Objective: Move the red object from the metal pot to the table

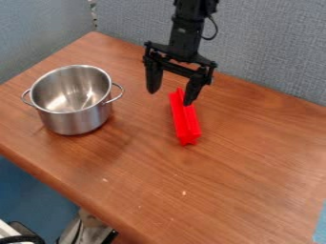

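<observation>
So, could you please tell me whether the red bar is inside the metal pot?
No, the red bar lies on the table, beside the metal pot.

No text, label, brand, number or sign could be read anywhere in the scene.
</observation>
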Action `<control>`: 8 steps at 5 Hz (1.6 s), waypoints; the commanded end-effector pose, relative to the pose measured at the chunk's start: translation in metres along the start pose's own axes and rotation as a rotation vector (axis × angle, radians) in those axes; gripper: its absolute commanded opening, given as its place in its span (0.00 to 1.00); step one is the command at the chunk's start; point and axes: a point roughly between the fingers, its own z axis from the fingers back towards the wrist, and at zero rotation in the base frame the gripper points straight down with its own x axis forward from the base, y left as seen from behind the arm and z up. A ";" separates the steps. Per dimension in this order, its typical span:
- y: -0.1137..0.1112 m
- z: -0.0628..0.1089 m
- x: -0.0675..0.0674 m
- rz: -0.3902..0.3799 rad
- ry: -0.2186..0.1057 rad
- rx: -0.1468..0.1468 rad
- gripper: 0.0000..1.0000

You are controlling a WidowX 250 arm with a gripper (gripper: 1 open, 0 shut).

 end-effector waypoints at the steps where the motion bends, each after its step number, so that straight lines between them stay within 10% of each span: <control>1: 0.002 0.023 -0.007 -0.023 -0.041 0.019 1.00; 5: -0.010 0.059 0.008 -0.072 -0.170 0.119 1.00; 7: -0.025 0.042 -0.011 -0.156 -0.208 0.058 1.00; 8: -0.035 0.038 -0.009 -0.132 -0.200 0.079 1.00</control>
